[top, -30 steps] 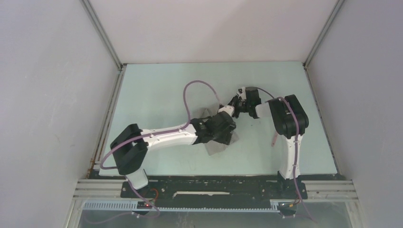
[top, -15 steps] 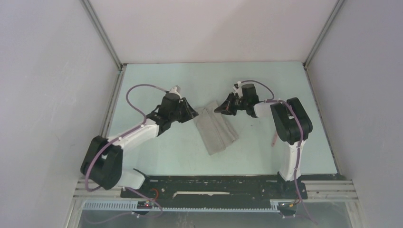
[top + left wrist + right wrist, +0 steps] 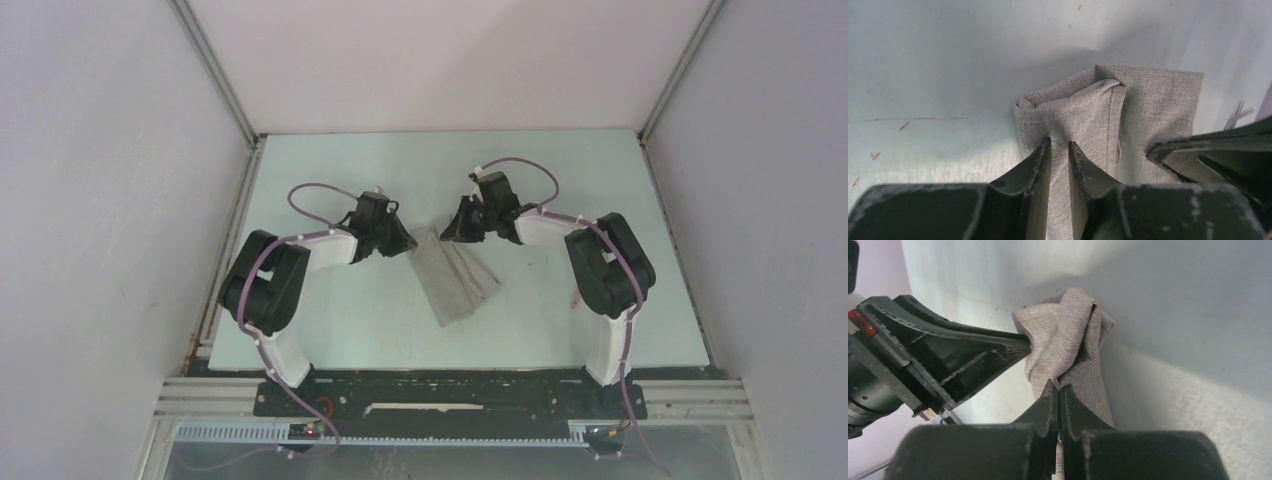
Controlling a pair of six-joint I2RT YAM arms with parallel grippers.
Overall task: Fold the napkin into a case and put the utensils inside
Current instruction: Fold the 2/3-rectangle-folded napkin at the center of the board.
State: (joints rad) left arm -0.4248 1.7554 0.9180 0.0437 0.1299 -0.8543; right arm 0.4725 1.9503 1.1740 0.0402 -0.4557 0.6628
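The napkin (image 3: 456, 282) lies folded into a narrow grey strip, slanting across the table's middle. My left gripper (image 3: 409, 243) meets the strip's far end from the left. In the left wrist view its jaws stand narrow, with a gap between the fingertips (image 3: 1044, 150) and the napkin beneath them. My right gripper (image 3: 448, 231) comes in from the right and is shut on a bunched-up edge of the napkin (image 3: 1068, 335). The two grippers almost touch. Of the utensils, silver fork tines (image 3: 1236, 113) show beyond the cloth, and a pale pink handle (image 3: 577, 292) lies by the right arm.
The pale table (image 3: 340, 180) is walled in by white panels at the back and on both sides. The right arm's links (image 3: 608, 262) stand over the pink handle. A black rail (image 3: 450, 392) runs along the near edge.
The left arm swung off the napkin to the left, then came back to its far end, and its jaws narrowed over the cloth. The right gripper shifted slightly left, still shut.
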